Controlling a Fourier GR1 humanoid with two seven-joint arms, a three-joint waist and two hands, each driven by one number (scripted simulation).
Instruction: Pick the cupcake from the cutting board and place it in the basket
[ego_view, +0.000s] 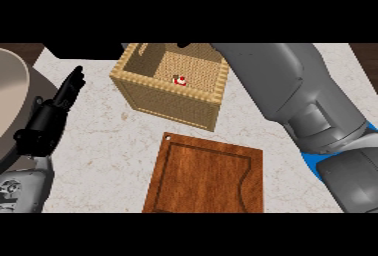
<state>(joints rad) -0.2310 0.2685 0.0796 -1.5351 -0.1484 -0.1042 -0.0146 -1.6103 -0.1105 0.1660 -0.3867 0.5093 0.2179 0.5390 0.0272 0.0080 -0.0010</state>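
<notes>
On the pale stone counter (111, 145) I take the wicker basket (148, 95) as my reference point. I see the cupcake (178, 80) lying inside it, on the woven floor close to the basket's near wall; it shows as a small red and white item, too small for me to tell whether it sits upright. Nothing touches it.

Below the basket, towards my lower edge and just apart from the basket's near corner, I note the wooden cutting board (207, 175), dark brown with a groove round its border and a small hole at one corner. Its surface carries nothing.

Left of the basket, well apart from it, I find the left hand (55, 110) over the counter, fingers straight and pressed together, pointing away from me, holding nothing.

Right of the basket, the grey right forearm (295, 90) runs up from my lower right edge and passes over the basket's far right corner. The right hand itself is beyond what I can see, so I cannot tell its state.
</notes>
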